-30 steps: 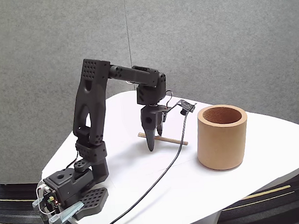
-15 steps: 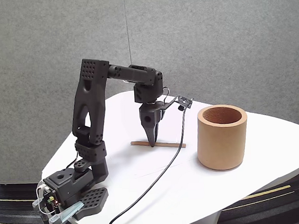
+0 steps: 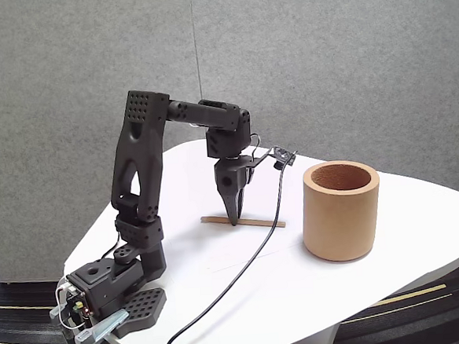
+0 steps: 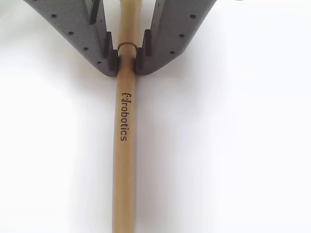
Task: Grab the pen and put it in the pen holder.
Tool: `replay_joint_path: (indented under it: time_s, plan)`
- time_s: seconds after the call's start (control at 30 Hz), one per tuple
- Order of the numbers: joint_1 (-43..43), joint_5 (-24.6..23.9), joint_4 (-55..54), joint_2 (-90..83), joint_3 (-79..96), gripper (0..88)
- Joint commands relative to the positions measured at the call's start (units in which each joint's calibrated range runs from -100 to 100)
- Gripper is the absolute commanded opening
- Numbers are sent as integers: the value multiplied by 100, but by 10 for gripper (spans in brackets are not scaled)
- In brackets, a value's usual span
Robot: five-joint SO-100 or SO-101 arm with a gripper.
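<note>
Tan wood, the pen [image 4: 124, 145] lies flat on the white bench [image 3: 423, 229] with the gripper [image 4: 126, 60] clamped around it, so grasping looks done, while lifting and dropping it into the pen holder [image 3: 341, 210] nearby remain.

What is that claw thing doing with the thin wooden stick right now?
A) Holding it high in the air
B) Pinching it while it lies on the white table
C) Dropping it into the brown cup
B: in the wrist view the gripper fingers squeeze the pen, which lies flat on the table, apart from the pen holder.
</note>
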Motion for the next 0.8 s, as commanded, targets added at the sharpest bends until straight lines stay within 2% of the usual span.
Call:
replay_joint_path:
  time_s: [0.0, 0.37, 0.63, 0.77]
  plan:
    - [-97, 4, 42, -300, -695, 3]
    - [-777, 25, 51, -976, -2202, 3]
    - [-792, 35, 51, -1887, -3023, 3]
    - [-690, 467, 51, -2545, -2960, 3]
